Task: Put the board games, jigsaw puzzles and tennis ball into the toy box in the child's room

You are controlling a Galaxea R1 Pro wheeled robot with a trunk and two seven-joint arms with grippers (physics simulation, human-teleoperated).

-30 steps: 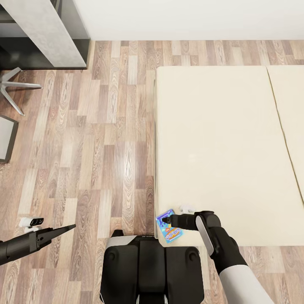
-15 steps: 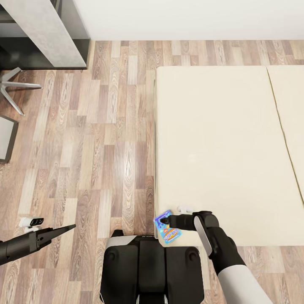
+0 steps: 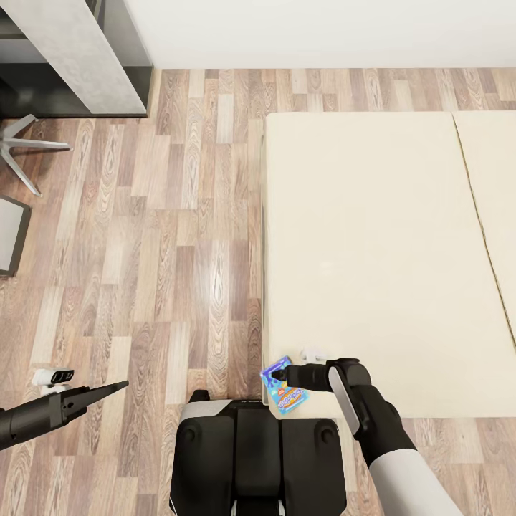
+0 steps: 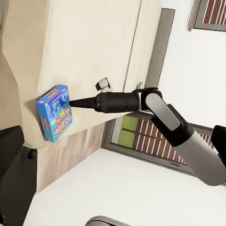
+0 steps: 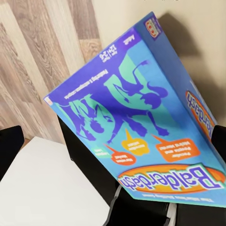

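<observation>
Board game carton (image 5: 141, 122) blue with teal-green and purple splash artwork, small orange speech-bubble patches, and an orange oval band reading Balderdash in white-edged purple letters; bed (image 3: 373, 244) plain cream-beige with a thin darker seam. Floor (image 3: 165, 236) wood planks in mixed tan, grey-brown and pale beige grain, wall (image 3: 322, 32) plain white, desk (image 3: 79, 57) pale mottled grey top over dark grey sides. Right gripper (image 3: 285, 374) and left gripper (image 3: 118, 387) black, right forearm (image 3: 408, 480) pale grey-white, robot base (image 3: 258, 459) glossy black.
</observation>
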